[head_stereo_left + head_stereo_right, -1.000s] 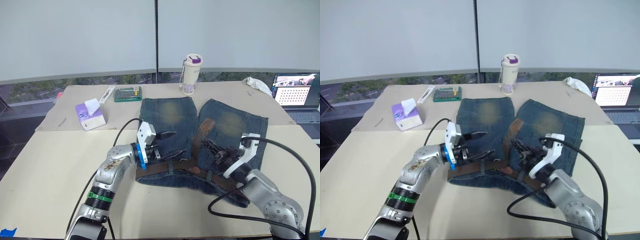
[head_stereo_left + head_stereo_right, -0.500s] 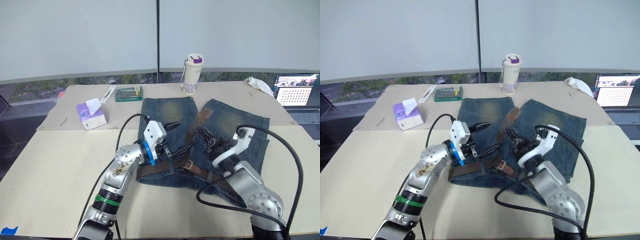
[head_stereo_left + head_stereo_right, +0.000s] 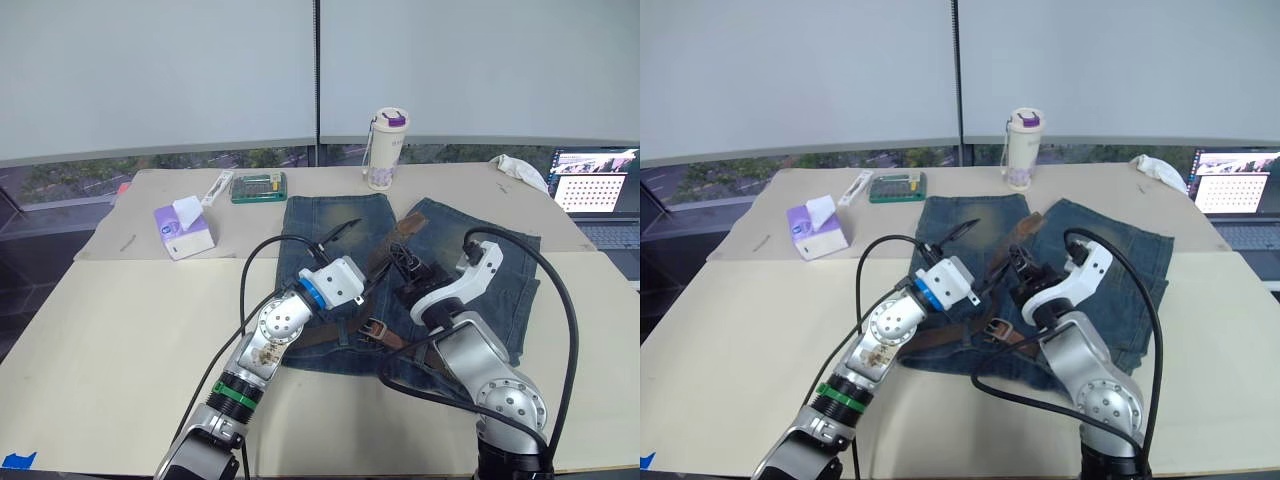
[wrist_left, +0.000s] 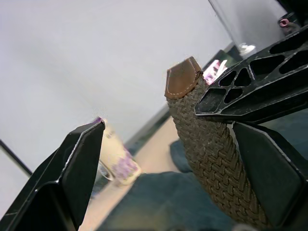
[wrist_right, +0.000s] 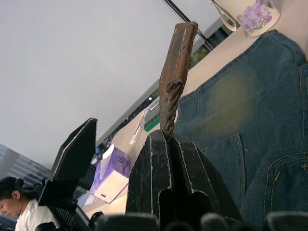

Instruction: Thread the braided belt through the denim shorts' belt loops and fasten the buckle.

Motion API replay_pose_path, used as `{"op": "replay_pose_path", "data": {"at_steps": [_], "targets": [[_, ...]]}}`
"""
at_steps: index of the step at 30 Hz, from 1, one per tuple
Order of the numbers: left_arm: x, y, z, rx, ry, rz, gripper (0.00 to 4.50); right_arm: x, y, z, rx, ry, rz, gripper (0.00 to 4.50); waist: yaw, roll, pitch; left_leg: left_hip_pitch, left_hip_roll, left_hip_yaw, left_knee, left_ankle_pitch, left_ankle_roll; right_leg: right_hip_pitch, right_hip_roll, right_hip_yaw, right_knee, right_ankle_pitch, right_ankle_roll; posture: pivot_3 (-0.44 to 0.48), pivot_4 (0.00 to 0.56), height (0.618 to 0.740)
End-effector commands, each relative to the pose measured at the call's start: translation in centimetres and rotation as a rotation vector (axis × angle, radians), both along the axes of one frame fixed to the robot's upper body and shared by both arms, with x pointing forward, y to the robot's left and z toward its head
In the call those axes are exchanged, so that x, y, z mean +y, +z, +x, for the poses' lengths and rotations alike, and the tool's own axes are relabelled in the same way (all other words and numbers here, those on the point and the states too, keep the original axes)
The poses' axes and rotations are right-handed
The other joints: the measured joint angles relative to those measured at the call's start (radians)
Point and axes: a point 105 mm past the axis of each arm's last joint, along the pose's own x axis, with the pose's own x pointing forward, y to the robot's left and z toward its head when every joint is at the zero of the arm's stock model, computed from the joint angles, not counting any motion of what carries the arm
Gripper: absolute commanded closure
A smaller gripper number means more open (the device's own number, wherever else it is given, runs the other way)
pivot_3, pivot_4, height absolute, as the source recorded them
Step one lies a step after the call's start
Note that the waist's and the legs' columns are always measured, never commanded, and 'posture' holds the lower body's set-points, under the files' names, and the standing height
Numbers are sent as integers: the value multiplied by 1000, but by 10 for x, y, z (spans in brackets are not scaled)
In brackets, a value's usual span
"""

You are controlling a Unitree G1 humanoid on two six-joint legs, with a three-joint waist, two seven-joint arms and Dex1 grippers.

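From the head camera, the denim shorts (image 3: pixel 440 262) lie flat on the table (image 3: pixel 110 330), faded tan patches on both legs, and the braided belt (image 3: pixel 393 240) runs along the waistband with its buckle (image 3: pixel 377 330) lying on the denim. Behind them a lidded floral tumbler (image 3: pixel 384 150) stands shut, contents hidden; a tissue box (image 3: pixel 182 228) has one sheet poking up. The left wrist camera shows the left gripper (image 4: pixel 183 144) spread wide around the belt's leather tip, unclamped. The right wrist camera has the right gripper (image 5: pixel 166 137) pinched on the strap, whose brown tip stands upright above the shorts.
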Motion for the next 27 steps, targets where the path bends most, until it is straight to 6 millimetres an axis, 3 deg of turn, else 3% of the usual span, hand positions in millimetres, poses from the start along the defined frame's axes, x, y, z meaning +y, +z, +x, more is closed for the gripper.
{"op": "replay_pose_path", "data": {"at_steps": [1,4,7,18,26,27], "targets": [[-6,8,-2,-66,-9,20,0,10,19,-9,-72,52,10,4475,-1,0,0,0,0,0,0,0,0,0,0,0,0,0,0,0,150,740],[-6,5,-1,-58,0,17,0,13,20,-10,-78,66,8,4475,-2,0,0,0,0,0,0,0,0,0,0,0,0,0,0,0,150,740],[-4,5,1,-56,10,17,779,15,20,-11,-81,78,7,4500,-2,0,0,0,0,0,0,0,0,0,0,0,0,0,0,0,150,740],[1,1,6,-22,34,4,4480,11,20,-11,-85,72,7,4500,-2,0,0,0,0,0,0,0,0,0,0,0,0,0,0,0,150,740],[8,-4,12,7,68,14,4480,4,28,-17,-147,75,-9,4500,-2,0,0,0,0,0,0,0,0,0,0,-1,0,0,0,0,150,740],[9,-5,12,10,67,16,4494,4,30,-21,-172,100,-19,4145,-1,0,0,0,0,0,0,0,0,0,0,-1,0,0,0,0,150,740]]}}
